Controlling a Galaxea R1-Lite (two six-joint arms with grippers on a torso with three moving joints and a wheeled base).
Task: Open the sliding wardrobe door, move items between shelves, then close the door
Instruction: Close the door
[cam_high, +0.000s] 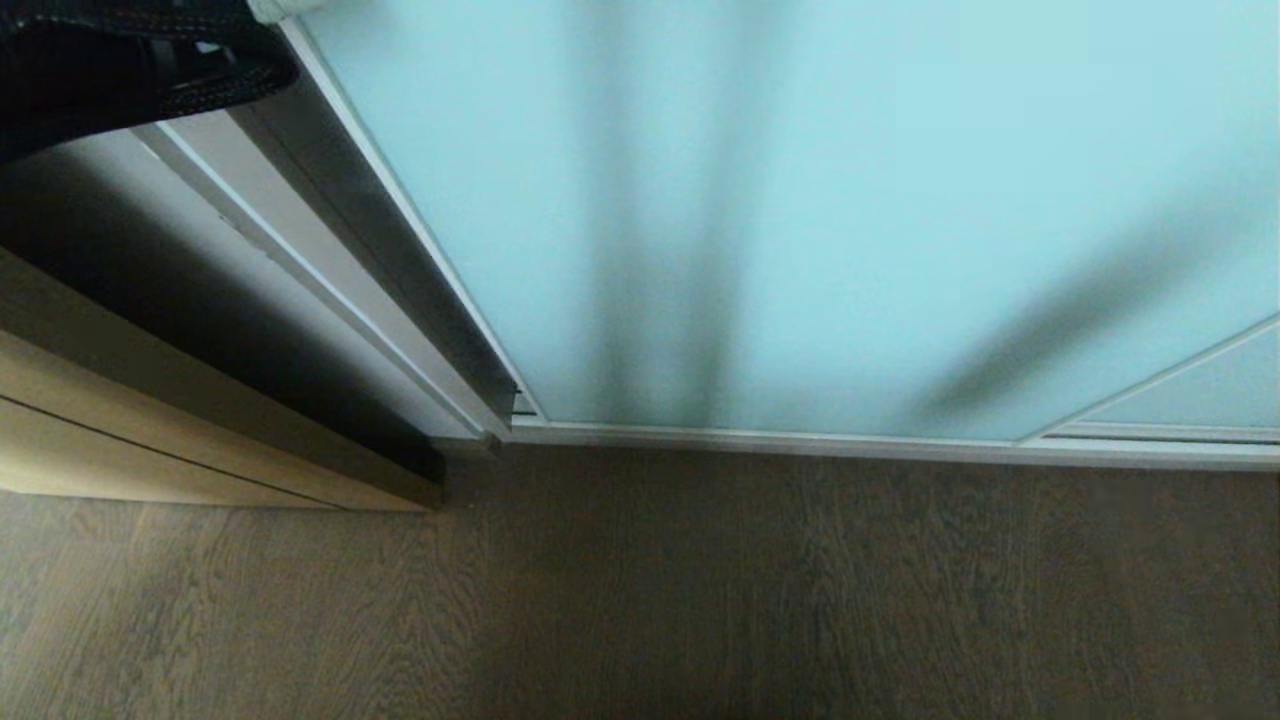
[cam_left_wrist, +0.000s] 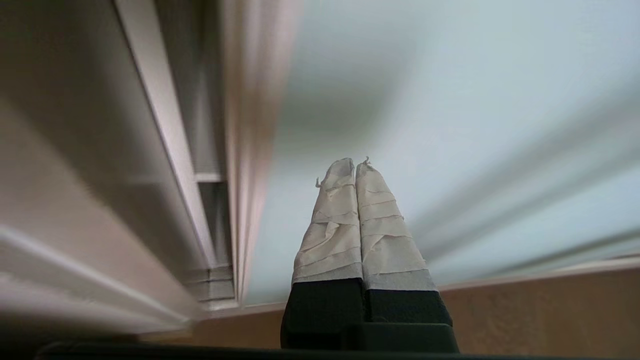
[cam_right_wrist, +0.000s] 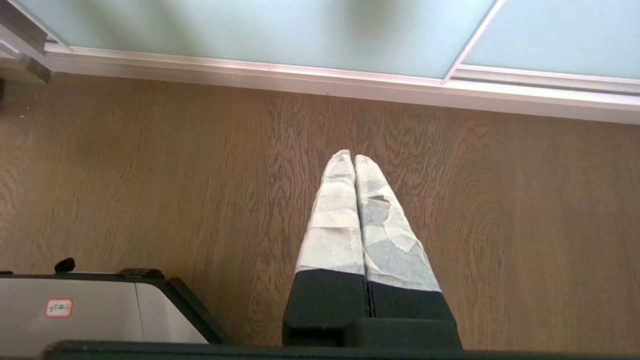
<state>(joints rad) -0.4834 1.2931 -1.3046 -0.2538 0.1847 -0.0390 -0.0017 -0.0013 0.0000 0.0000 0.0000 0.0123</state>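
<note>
Fingers (cam_left_wrist: 352, 172) pressed together, perhaps touching sliding wardrobe door (cam_left_wrist: 450, 100); head view shows only their tips.

The sliding wardrobe door (cam_high: 800, 200) fills the upper centre and right of the head view as one flat frosted pane down to the bottom rail (cam_high: 850, 440); nothing can pass through it. At its left edge a narrow dark slot (cam_high: 400, 270) runs between the door's frame and the white wardrobe side panel (cam_high: 300, 250), too tight to judge as passable. The black left gripper shows in the upper left corner, above a light wood door (cam_high: 150, 440) standing at lower left. The wood floor (cam_high: 750, 600) across the bottom lies open. In the left wrist view, the left gripper (cam_left_wrist: 354, 165), jaws pressed together, points at the pane just beside that frame edge (cam_left_wrist: 250, 150).
</note>
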